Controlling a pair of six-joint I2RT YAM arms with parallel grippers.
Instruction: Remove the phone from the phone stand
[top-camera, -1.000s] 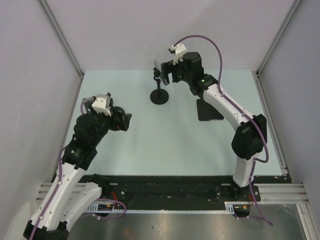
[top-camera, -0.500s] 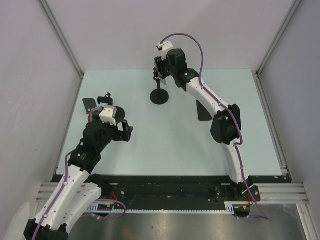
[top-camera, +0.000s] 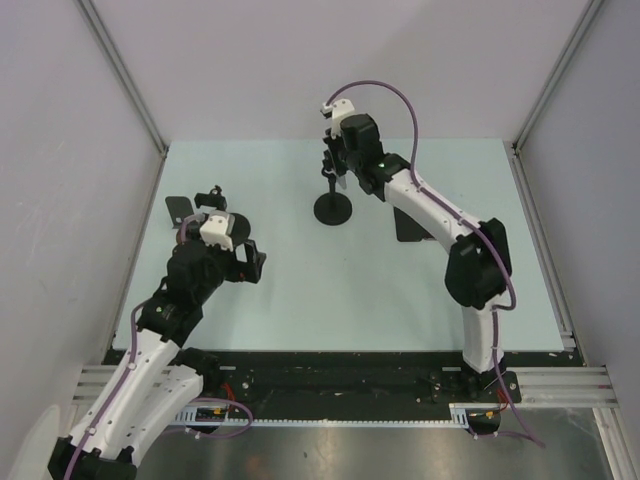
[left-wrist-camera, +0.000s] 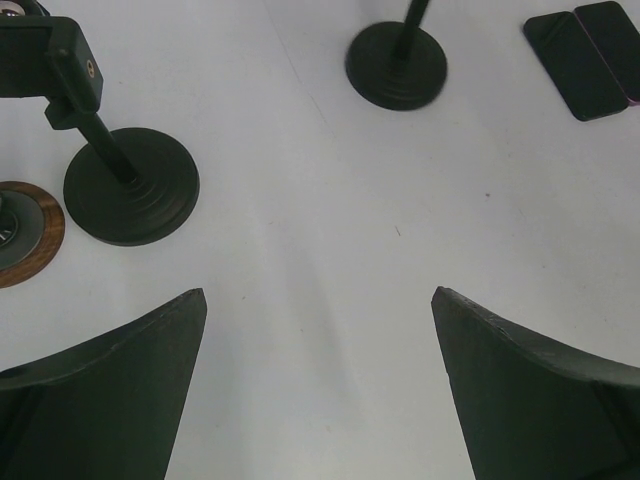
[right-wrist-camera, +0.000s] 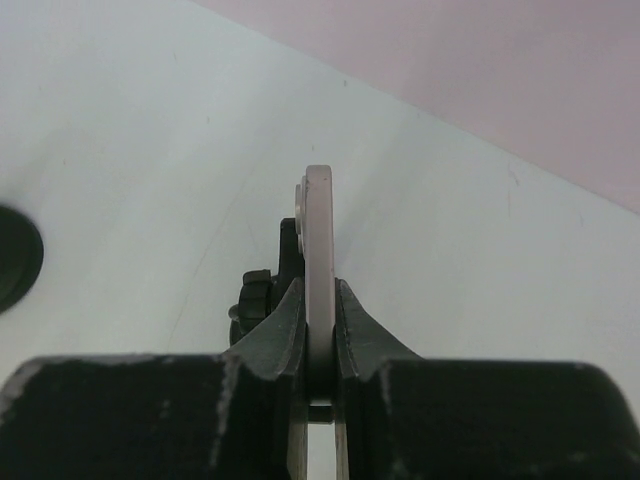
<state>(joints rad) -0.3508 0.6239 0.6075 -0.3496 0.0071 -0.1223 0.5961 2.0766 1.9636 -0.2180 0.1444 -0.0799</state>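
The right pincer (right-wrist-camera: 320, 302) is clamped on the thin pale-edged phone (right-wrist-camera: 318, 225), which the wrist view shows edge-on, squeezed between the two dark fingers and rising just above their tips. To the left of the fingertips, against the phone's face, sits the black clamp head of the round-based black phone stand (right-wrist-camera: 272, 285). From overhead, the stand's stem drops straight below the right pincer (top-camera: 335, 165) to its disc foot (top-camera: 333, 210) on the pale blue-green table (top-camera: 300, 300). The step in hand appears to be the extraction itself: the grip is made, but the phone does not look free of the clamp yet. The next move probably calls for drawing the phone up and away from the clamp head along its own plane, firmly enough to slip it out. A light stand like this could come along with the pull, since nothing pins its foot. The left pincer (left-wrist-camera: 318, 295) hangs with its fingers wide apart and nothing between them, well away from the phone. Ahead of it to the left stands a second black round-based stand (left-wrist-camera: 130, 195).
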